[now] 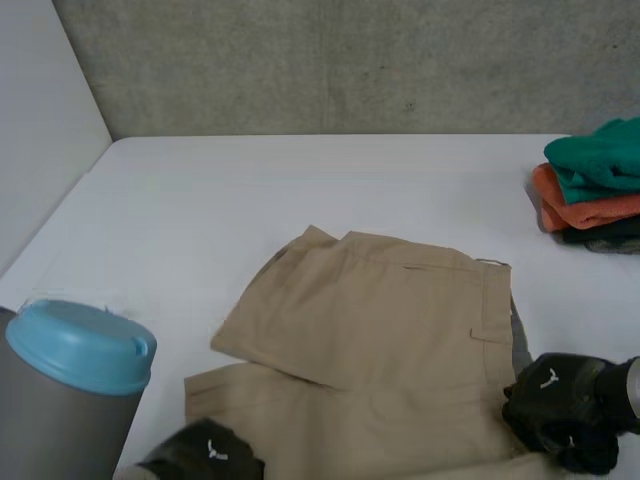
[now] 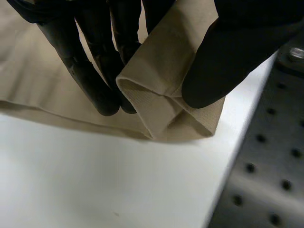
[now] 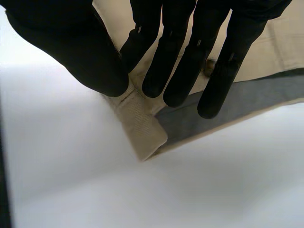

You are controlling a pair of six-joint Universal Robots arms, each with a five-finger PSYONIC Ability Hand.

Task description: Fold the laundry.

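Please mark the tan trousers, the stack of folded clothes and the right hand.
tan trousers point(image 1: 390, 310), head view, middle of the cloth.
stack of folded clothes point(image 1: 592, 180), head view, green piece on top.
right hand point(image 1: 560, 405), head view, back of the hand.

my right hand point(image 3: 71, 42) comes down over a corner of the tan trousers point(image 3: 140, 128); my thumb presses on one side of that thick, stitched corner and my fingers point(image 3: 180, 76) reach straight down on the other, so the cloth is pinched between them; the corner's tip lies just beyond my thumb, flat on the white table point(image 3: 213, 190); under my fingertips the fabric is turned back, showing a grey lining point(image 3: 256, 99) edged in tan; more tan cloth lies behind my fingers
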